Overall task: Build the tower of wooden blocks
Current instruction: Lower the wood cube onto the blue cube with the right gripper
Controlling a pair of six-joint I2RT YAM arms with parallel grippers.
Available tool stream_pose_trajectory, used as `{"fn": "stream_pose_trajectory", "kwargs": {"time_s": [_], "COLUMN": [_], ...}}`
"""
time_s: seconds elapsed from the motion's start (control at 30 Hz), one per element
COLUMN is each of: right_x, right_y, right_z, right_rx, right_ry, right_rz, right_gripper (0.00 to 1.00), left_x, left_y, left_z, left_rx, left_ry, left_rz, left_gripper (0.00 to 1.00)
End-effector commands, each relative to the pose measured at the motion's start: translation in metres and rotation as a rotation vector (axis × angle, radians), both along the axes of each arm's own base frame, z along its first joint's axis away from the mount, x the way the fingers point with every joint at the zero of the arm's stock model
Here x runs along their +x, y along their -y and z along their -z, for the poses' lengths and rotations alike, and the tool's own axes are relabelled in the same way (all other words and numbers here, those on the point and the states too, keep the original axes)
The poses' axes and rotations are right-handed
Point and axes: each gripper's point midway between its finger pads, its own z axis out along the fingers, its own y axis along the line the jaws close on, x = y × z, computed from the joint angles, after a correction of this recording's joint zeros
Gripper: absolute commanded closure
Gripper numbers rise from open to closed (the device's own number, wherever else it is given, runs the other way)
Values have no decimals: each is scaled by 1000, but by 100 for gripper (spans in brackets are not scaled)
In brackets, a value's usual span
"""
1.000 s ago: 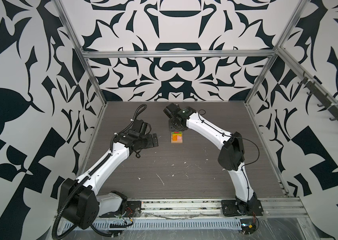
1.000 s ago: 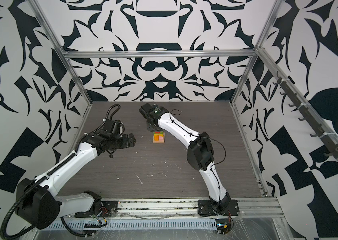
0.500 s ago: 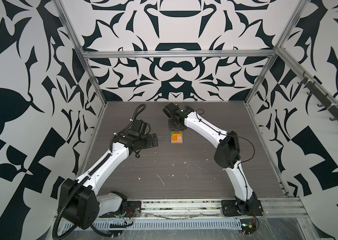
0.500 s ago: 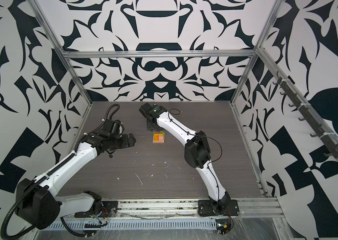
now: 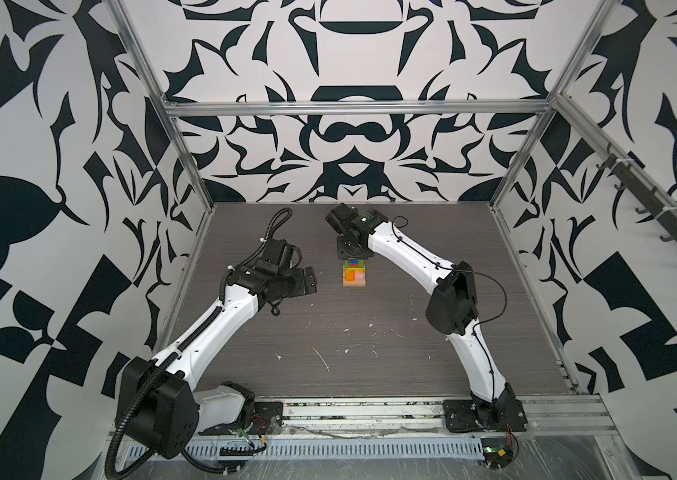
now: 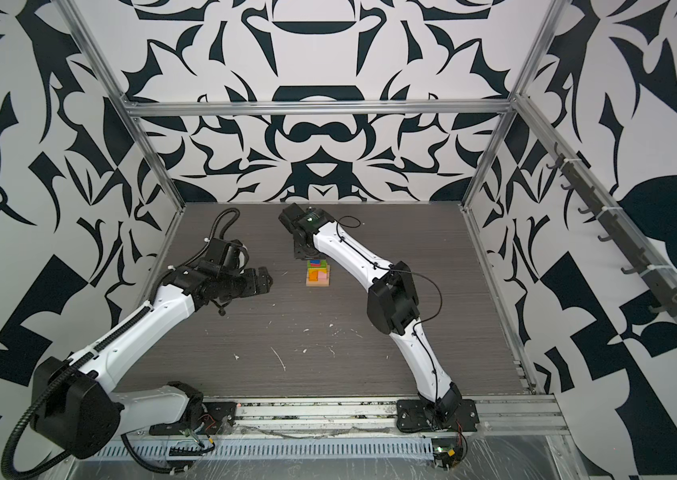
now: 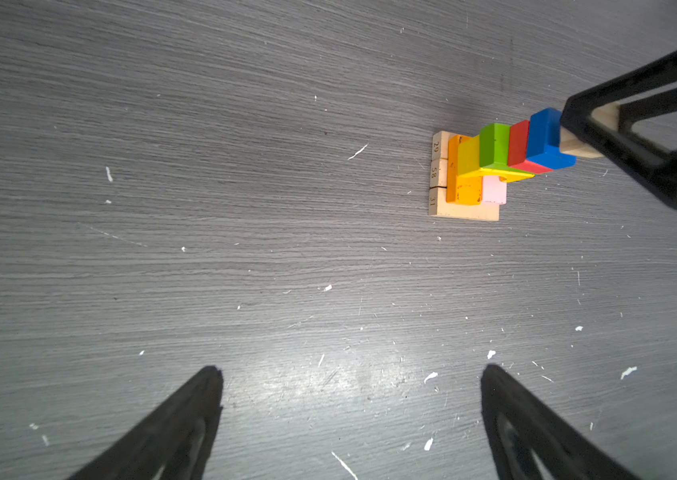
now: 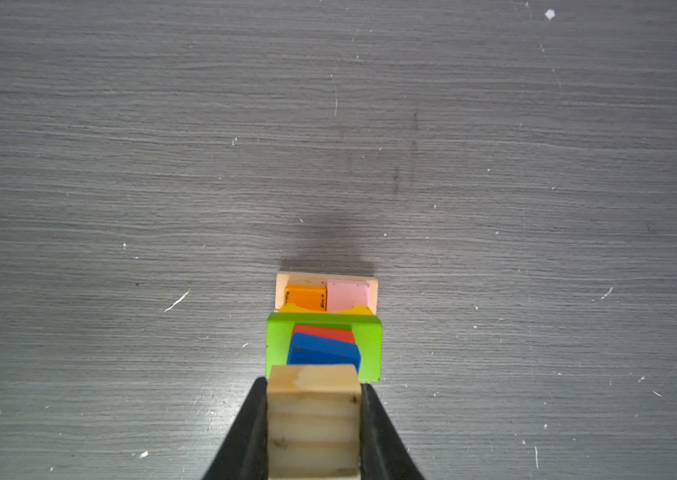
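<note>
Right tool [image 8: 314, 388] grips plain cube [image 8: 314, 419] over tower [image 7: 494, 146]; left tool [image 7: 352, 370] spread wide.

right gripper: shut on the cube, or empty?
The right gripper is shut on the plain cube: in the right wrist view both black fingers press its sides, over the blue square. Seated or not: cannot tell.

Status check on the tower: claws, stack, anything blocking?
Left claw open, empty, apart from tower. Right claw shut on plain cube, over blue square at tower top, not released. Blue square sits skewed. Nothing blocking.
</note>
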Motion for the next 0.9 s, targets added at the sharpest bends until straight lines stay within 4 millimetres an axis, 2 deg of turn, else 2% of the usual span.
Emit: {"fn": "stream_pose_trajectory", "kwargs": {"time_s": [0.0, 0.87], "right_x": [3, 7], "right_y": [4, 4], "right_z": [-18, -7], "right_rx": [10, -12], "right_ry": [33, 24], "right_rz": [27, 24], "right_gripper": [75, 71], "left_x": [-2, -4], "left_y": [-1, 1], "left_z": [0, 1], "left_rx": [-6, -18], "left_ry": [4, -5], "left_rz": [10, 12], "left_gripper": [0, 0]}}
